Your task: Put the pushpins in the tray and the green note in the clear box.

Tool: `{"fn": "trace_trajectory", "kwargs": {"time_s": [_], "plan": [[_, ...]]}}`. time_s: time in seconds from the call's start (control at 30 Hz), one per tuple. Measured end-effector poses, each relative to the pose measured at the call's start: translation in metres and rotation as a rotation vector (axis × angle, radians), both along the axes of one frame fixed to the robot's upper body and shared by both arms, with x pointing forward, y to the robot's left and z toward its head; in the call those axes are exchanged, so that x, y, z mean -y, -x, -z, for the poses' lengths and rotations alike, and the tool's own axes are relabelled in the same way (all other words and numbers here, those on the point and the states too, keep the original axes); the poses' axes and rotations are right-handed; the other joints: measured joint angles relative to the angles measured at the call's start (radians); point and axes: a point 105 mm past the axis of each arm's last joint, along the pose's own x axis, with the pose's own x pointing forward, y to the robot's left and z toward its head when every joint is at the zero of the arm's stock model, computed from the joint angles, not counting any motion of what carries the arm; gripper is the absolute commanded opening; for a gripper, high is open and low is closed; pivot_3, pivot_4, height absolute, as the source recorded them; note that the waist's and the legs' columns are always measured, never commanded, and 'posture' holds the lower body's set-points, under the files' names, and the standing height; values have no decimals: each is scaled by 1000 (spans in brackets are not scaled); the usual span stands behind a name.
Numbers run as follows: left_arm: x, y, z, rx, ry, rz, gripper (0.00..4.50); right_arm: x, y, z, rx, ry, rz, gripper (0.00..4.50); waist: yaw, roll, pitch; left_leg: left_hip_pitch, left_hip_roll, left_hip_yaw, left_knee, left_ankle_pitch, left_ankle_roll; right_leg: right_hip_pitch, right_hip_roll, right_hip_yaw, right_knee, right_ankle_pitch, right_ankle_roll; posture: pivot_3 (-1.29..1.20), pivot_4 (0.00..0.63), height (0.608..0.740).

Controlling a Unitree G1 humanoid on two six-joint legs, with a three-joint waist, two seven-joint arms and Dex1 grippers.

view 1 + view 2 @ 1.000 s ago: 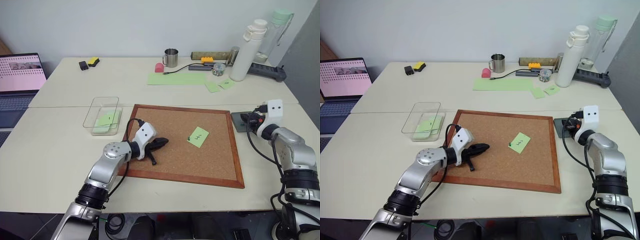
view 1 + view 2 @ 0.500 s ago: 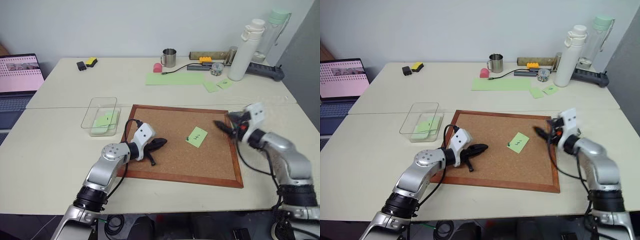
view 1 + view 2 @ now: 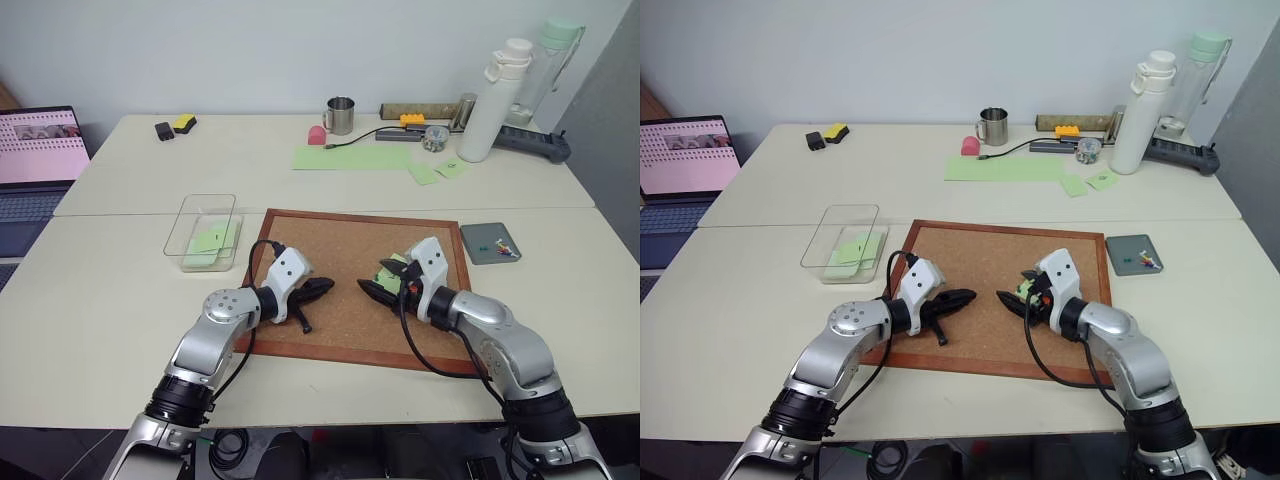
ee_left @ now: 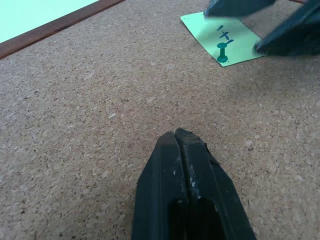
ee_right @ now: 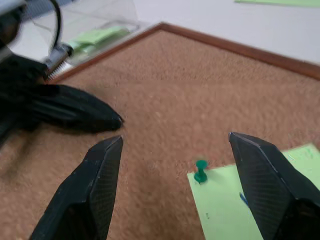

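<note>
l gripper (image 3: 322,288) rests low over the corkboard (image 3: 330,235), left-centre part, jaws pressed fully together w/ nothing btwn them; r gripper (image 3: 372,290) faces it from the other side, tips near each other but apart, jaws spread wide & empty; green note (image 4: 224,39) lies flat on the board under/just beside the r gripper, dark scribble on it, one green pushpin (image 5: 201,171) stuck at its corner, standing upright btwn the r fingers (image 5: 102,180) in the r wrist view; clear box (image 3: 203,231) sits on the table just off the board's left edge, green slips inside; tray (image 3: 490,243) off the board's right edge, a few pins (image 3: 503,248) in it, too small to count; laptop (image 3: 30,150) at far left.
</note>
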Motion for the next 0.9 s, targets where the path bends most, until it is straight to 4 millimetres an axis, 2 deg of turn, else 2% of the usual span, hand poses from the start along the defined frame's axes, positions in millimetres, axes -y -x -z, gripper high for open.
{"fn": "trace_trajectory", "kwargs": {"time_s": [0.17, 0.2, 0.27, 0.3, 0.7, 0.73, 0.9], "plan": [[-1, 1, 0, 1, 1, -6, 0, -3, -2, 9, -23, 23, -2, 3519, -1, 0, 0, 0, 0, 0, 0, 0, 0, 0, 0, 0, 0, 0, 0, 0, 150, 740], [-1, 1, 0, 2, 1, -6, 0, -4, -2, 9, -23, 21, -3, 3153, -1, 0, 0, 0, 0, 0, 0, 0, 0, 0, 0, 0, 0, 0, 0, 0, 150, 740], [-1, 1, 0, 2, 1, -8, 0, -6, -4, 10, -25, 14, -2, 2887, -1, 0, 0, 0, 0, 0, 0, 0, 0, 0, 0, 0, 0, 0, 0, 0, 150, 740], [-1, 1, 0, 2, 1, -7, 0, -7, -5, 10, -25, 11, -3, 2577, -1, 0, 0, 0, 0, 0, 0, 0, 0, 0, 0, 0, 0, 0, 0, 0, 150, 740], [-1, 0, 0, 5, 0, -16, 0, -2, -11, 12, -15, 37, 24, 140, -1, 0, 0, 0, 0, 0, 0, 0, 0, 0, 0, 0, 0, 0, 0, 0, 150, 740], [-1, 0, 0, 5, 0, -16, 0, -1, -12, 12, -13, 39, 28, 27, -1, 0, 0, 0, 0, 0, 0, 0, 0, 0, 0, 0, 0, 0, 0, 0, 150, 740], [-1, 1, 1, 4, 1, -18, 0, 0, -13, 11, -11, 34, 28, 27, -1, 0, 0, 0, 0, 0, 0, 0, 0, 0, 0, 0, 0, 0, 0, 0, 150, 740]]}}
